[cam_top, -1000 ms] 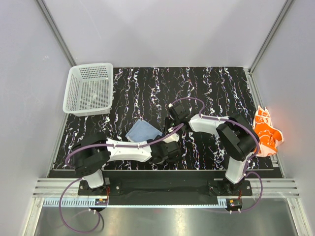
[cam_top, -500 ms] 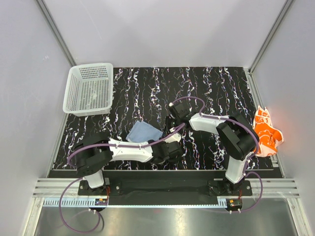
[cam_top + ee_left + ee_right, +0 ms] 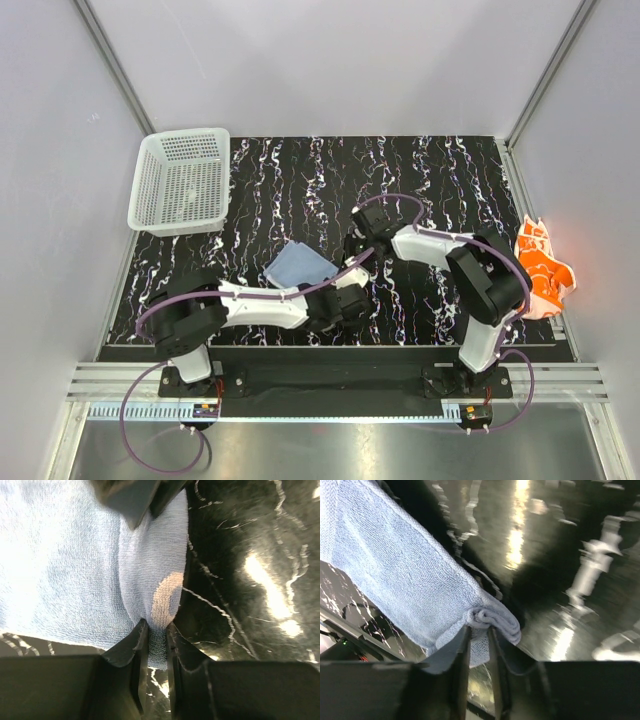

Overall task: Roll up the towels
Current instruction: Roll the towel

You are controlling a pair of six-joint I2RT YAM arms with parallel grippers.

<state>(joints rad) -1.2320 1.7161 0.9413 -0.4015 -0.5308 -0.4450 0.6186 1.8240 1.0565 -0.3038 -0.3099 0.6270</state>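
The light blue towel [image 3: 297, 265] lies near the middle of the black marbled table between both arms. My left gripper [image 3: 330, 290] is shut on the towel's near right edge; in the left wrist view the blue cloth [image 3: 75, 570] bunches into a fold pinched between the fingers [image 3: 156, 637]. My right gripper [image 3: 347, 258] is opening at the far right edge, where a small rolled lip of the towel [image 3: 395, 560] sits just above its fingertips [image 3: 479, 637]. The orange flower-print towel [image 3: 541, 266] lies crumpled at the table's right edge, beyond the right arm.
A white perforated basket [image 3: 180, 181] stands at the table's back left corner. Grey walls and aluminium rails enclose the table on three sides. Purple cables loop from both arms.
The left gripper has closed onto the blue towel's edge. The right gripper has shifted slightly right, and the towel has been drawn a little to the right with it.
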